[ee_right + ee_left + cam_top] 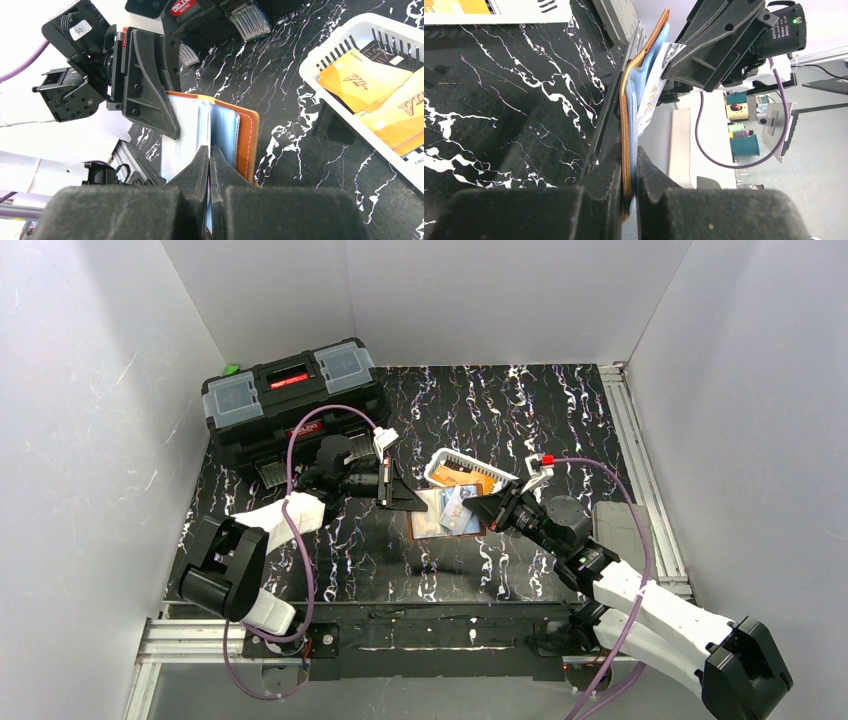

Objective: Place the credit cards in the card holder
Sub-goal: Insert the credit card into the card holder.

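Nearest my end, in the middle of the top view, the card holder (625, 115) is held open above the marbled black table (400, 560), with both arms meeting at it. The left gripper (630, 175) comes in from the left of that frame. Its fingers (599, 190) are pinched narrow on the brown leather edge, with a clear sleeve caught in there too. In the left wrist view the holder is seen edge-on.

The right gripper (210, 160) comes in from the right, fingers pressed flat together with only a thin pale sliver between them. As far as I can tell that's a whitish card (651, 97) with an orange mark, sitting among the sleeves at the open side of the holder. I can't say how deep it sits in the pocket.

Just past the holder is the white slotted basket (335, 46) with the rest of the credit cards (365, 82) stacked in it, orange-gold ones on top.

Farthest back, upper left of the top view, there's the black toolbox (290, 395).
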Robot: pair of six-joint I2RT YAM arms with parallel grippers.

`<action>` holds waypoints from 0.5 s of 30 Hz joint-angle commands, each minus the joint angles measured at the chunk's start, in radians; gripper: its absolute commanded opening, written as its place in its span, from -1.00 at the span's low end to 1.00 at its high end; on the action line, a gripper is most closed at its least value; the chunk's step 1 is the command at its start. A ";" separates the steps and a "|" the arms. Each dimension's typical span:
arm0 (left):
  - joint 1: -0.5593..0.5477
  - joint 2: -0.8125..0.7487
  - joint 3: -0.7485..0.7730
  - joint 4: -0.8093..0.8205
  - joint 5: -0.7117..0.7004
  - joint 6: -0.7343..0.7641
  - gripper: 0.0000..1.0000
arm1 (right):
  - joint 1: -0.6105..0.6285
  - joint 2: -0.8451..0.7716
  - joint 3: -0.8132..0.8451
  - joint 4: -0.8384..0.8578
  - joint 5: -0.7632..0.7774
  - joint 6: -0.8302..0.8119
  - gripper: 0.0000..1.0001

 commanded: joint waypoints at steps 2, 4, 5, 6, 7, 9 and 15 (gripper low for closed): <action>0.003 -0.068 0.033 0.056 0.074 -0.043 -1.00 | -0.003 -0.018 -0.019 -0.012 0.066 -0.023 -0.97; 0.003 -0.071 0.030 0.060 0.076 -0.046 -1.00 | -0.003 -0.023 -0.021 -0.009 0.066 -0.025 -0.97; 0.002 -0.071 0.030 0.062 0.076 -0.047 -1.00 | -0.003 -0.025 -0.021 -0.010 0.080 -0.024 -0.97; 0.002 -0.071 0.029 0.062 0.076 -0.046 -1.00 | -0.003 -0.025 -0.021 -0.008 0.094 -0.024 -0.97; 0.002 -0.070 0.029 0.061 0.077 -0.046 -1.00 | -0.003 -0.027 -0.021 -0.008 0.099 -0.025 -0.97; 0.002 -0.070 0.029 0.059 0.076 -0.043 -1.00 | -0.003 -0.022 -0.022 0.007 0.099 -0.026 -0.97; 0.000 -0.075 0.022 0.071 0.068 -0.048 -1.00 | -0.003 0.053 -0.011 0.057 0.001 -0.009 -0.97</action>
